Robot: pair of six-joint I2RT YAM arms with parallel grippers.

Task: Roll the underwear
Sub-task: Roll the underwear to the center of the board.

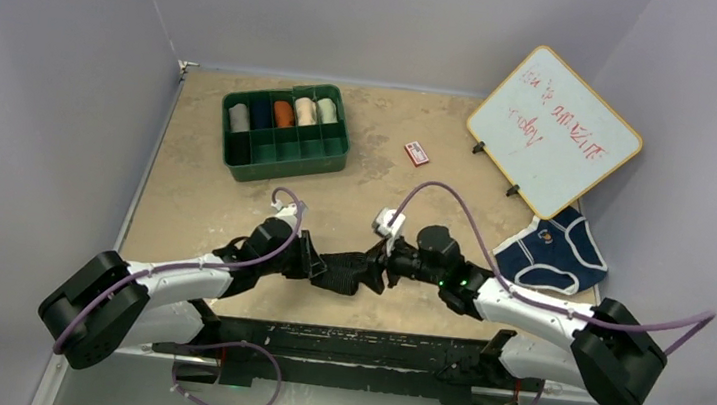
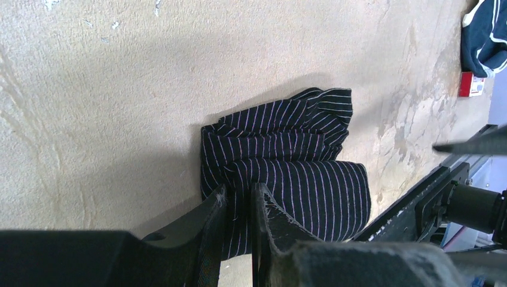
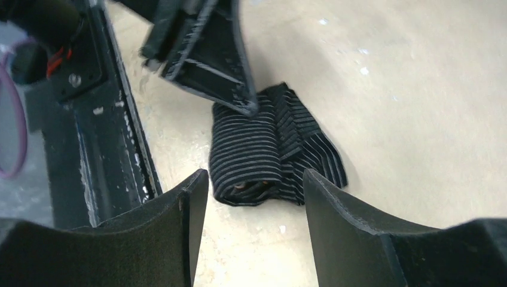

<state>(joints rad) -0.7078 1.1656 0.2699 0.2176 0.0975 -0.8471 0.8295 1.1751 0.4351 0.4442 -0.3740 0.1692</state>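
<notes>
The black ribbed underwear lies partly rolled into a thick bundle near the table's front edge, between both grippers. In the left wrist view it shows a rolled lower part and a folded upper part. My left gripper is shut on the roll's near end, with cloth pinched between its fingers; it shows in the top view. My right gripper is open and empty, just short of the roll's other end; it shows in the top view. The navy underwear with white edging lies flat at the right.
A green compartment tray with several rolled cloths stands at the back left. A small red-and-white card lies mid-table. A whiteboard leans at the back right. The black base rail runs along the front edge, close in front of the roll.
</notes>
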